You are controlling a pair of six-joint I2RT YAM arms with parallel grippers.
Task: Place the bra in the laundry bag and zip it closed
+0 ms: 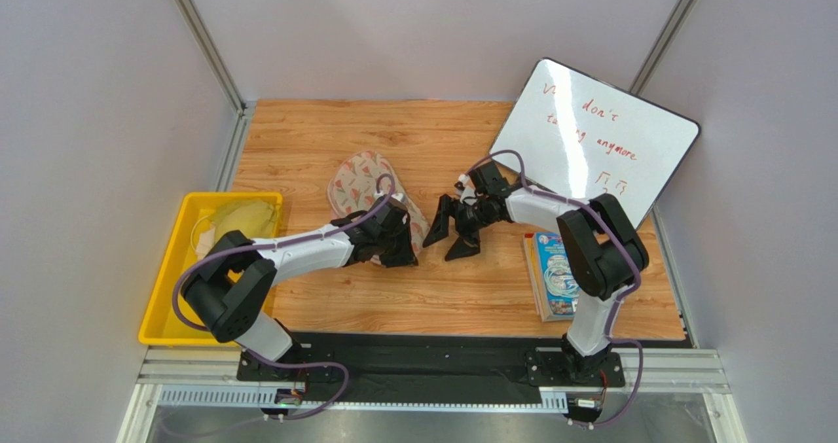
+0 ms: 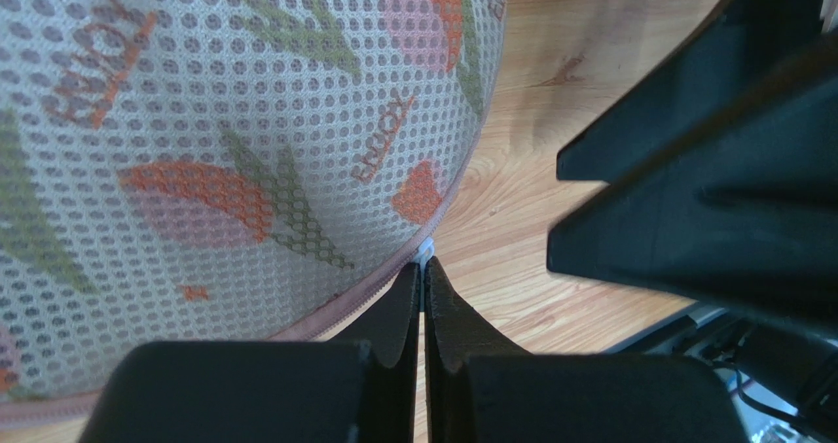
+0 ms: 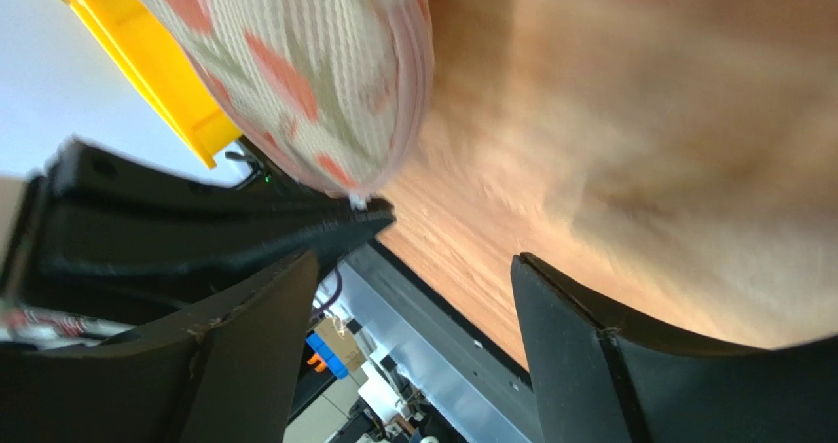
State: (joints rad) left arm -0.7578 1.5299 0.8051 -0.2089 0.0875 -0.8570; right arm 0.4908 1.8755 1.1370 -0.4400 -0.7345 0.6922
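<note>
1. Pinching a small white tab at the bag's rim, the left gripper (image 2: pixel 423 271) has its fingers pressed flat together. I take the tab for the zipper pull (image 2: pixel 426 251), though it is tiny.
2. The right gripper (image 3: pixel 415 266) hangs just beside it, fingers spread wide and holding nothing, its tips angled at the same end of the bag.
3. The laundry bag (image 1: pixel 356 183) lies domed side up on the wooden table (image 1: pixel 295 139), a little left of centre. The stretch of zipper rim beside the pull looks closed. The bra shows in no view; I judge it is inside, but cannot confirm that.
4. What could go wrong:
   - The hold is at the very fingertips on a thin tab, so a sideways tug could pop it free.
   - Nothing pins the bag, so a pull along the rim may drag or swivel the light case instead of running the zipper.
   - The two grippers sit close together, so a careless reach by the open one could knock the other off the pull.
   - A strap or fold near the rim could jam the slider.
5. The bag's long axis runs diagonally, from far-left to near-right. Its near-right lobe lies under the left gripper and points at the right gripper; the other lobe points toward the back of the table, well apart from the yellow bin (image 1: pixel 167 296).
</note>
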